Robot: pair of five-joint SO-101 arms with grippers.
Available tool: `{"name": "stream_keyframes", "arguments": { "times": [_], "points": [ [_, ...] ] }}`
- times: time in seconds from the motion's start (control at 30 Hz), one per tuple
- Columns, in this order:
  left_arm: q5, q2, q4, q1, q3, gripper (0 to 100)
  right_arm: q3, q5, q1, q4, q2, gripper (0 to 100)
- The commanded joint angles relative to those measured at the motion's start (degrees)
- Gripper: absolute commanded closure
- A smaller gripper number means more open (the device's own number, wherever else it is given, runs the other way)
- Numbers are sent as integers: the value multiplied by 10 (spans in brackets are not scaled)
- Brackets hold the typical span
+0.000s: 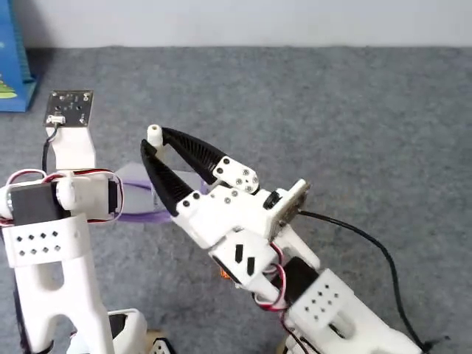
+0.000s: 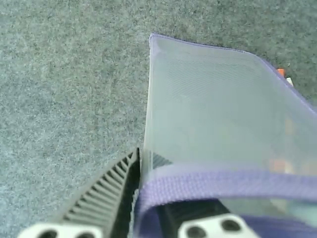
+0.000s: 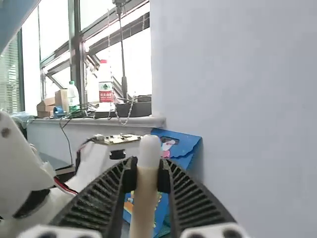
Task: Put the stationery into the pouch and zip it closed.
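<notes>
Nearest, in the high view, the right arm comes in from 5 o'clock and the left arm stands at 8 o'clock on the grey table. Just beyond, the right hand points toward 10 o'clock, raised off the table, its two black ribbed fingers closed round a white stick whose rounded end pokes out past the tips. The right wrist view shows the same grip, with the stick upright between the fingers and pinched on both sides. At 9 o'clock, between the two arms, lies the pouch, translucent with a purple band along its edge. The left hand is clamped on that edge, one finger on each side of the pouch wall, with the purple band crossing just above the hand. An orange spot shows through the clear wall, but what it is cannot be told. Farther off, at 10 o'clock, a blue box stands at the table's far edge against the pale wall.
</notes>
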Motion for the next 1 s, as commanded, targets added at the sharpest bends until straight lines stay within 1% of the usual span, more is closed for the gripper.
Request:
{"name": "stream_keyframes", "arguments": {
  "times": [0.0,0.1,0.17,0.3,0.33,0.53,0.67,0.83,0.97],
  "points": [
    [4,-10,13,-4,-15,988,23,9,15,-79,29,991],
    [4,-10,13,-4,-15,988,37,9,13,-59,43,986],
    [4,-10,13,-4,-15,988,33,9,11,2,39,961],
    [4,-10,13,-4,-15,988,6,5,-2,135,7,808],
    [4,-10,13,-4,-13,988,1,5,-3,159,-6,786],
    [4,-10,13,-4,-10,988,-35,6,-7,304,-119,831],
    [4,-10,13,-4,-10,988,-67,4,-9,432,-178,832],
    [4,-10,13,-4,-10,988,-104,4,-5,533,-229,832],
    [4,-10,13,-8,-10,988,-121,-9,35,623,-247,832]
  ]
}}
